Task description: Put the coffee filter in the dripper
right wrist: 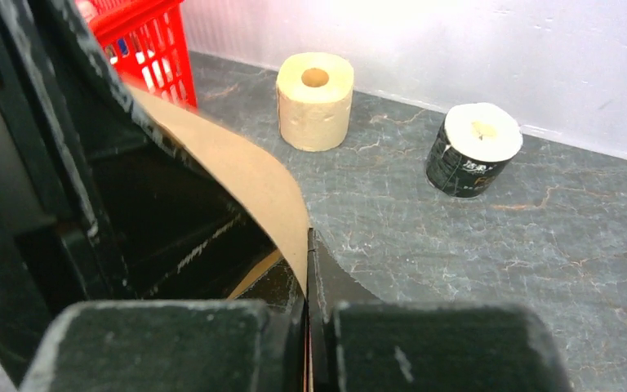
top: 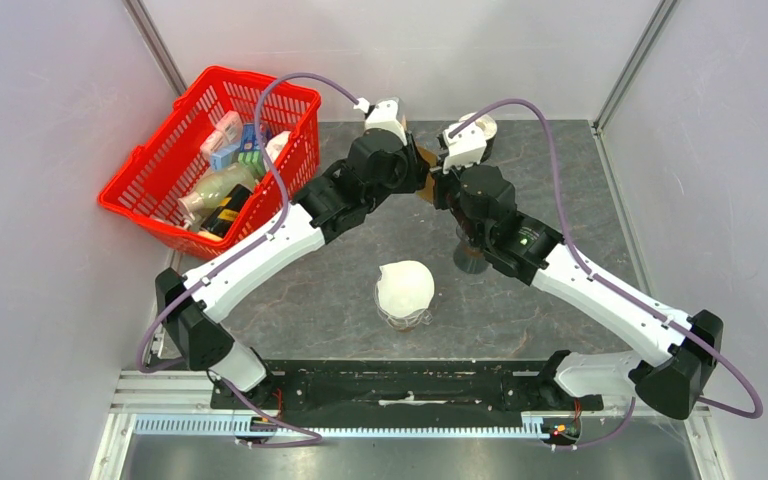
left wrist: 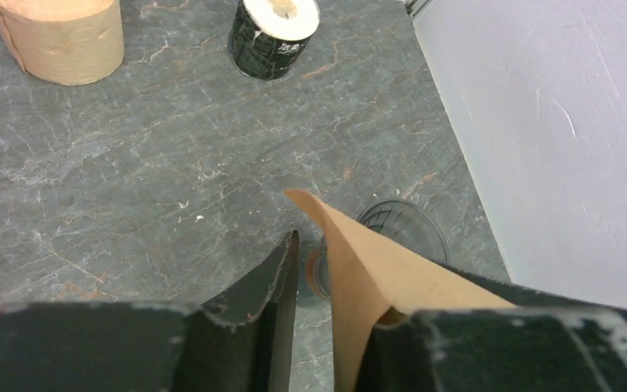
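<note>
**COFFEE FILTER POSITION AND GRIPPER STATE**

**Reference point.** All positions are given relative to the dripper (top: 468,260), a clear glass piece standing on the table (top: 360,300). In the top view the right arm covers part of it.

**Coffee filter.** The brown paper coffee filter (top: 427,158) is held in the air between the two grippers. In the top view it lies beyond the dripper, on the far side from the arm bases, and does not touch it. In the left wrist view the pointed upper corner of the filter (left wrist: 375,278) overlaps the dripper's rim (left wrist: 404,224), which sits lower, on the table.

**Right gripper.** The right gripper (right wrist: 308,269) is closed, its two fingers pressed together on the near edge of the filter (right wrist: 245,175). The paper curves up and away from this grip toward the left gripper.

**Left gripper.** The left gripper (left wrist: 367,269) is slightly parted. The filter lies flat against one finger. A narrow strip of table shows between the paper and the other finger (left wrist: 269,286), so that finger does not touch the paper.

**Other items.** A black-labelled roll (right wrist: 473,147) and a brown roll (right wrist: 314,98) stand well apart from the dripper, toward the back wall. A red basket (top: 210,160) sits well to the dripper's left.
</note>
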Motion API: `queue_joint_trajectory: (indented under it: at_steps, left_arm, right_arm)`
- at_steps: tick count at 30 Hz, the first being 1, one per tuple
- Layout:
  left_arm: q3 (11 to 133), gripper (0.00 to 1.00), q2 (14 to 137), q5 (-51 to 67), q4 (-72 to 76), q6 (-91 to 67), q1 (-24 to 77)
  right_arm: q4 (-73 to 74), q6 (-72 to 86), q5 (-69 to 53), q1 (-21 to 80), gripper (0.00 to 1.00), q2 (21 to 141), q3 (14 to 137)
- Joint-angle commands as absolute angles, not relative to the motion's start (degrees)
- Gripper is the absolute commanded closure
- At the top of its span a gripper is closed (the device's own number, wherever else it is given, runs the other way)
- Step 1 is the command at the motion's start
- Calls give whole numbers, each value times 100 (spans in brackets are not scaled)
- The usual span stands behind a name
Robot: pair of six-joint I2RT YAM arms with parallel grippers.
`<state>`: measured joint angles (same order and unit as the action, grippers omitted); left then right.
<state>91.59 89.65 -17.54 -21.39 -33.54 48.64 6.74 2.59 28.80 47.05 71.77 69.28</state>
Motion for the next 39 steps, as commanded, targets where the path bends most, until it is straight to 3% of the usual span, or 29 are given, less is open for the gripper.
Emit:
queue_joint_trajectory:
  at_steps: [1,6,18,24,27,33,39]
  left_arm:
    - [9438,77,9051,-2265,-2338,-3323,5005]
    - [9470,98,9058,-2679,-2539,-3233,5053]
    - [9563,94,8991,-3477,-3284,-3206,5054]
    - [9596,87,8959,-2805,-3343,-3188,5054]
    - [9574,76,8882,-2248,-3209,-3038,5054]
    - [9108,38,8418,-774,-2539,-2601,5049]
    - [8562,18,7639,-550,-2133,-2391,5044]
  right_arm:
    - [98,386,3352,4730,100,7110,7023]
    - [71,465,3982,4742,100,7132,6987]
    - [613,630,4763,4729,100,7125,7128]
    - [860,895,4229,4729,100,7029,7154]
    - [1194,1061,3892,4729,100,7018,7270]
    - [2013,1440,4017,4728,100,6948,7514]
    - [3674,2154,3950,4587,100,6946,8045]
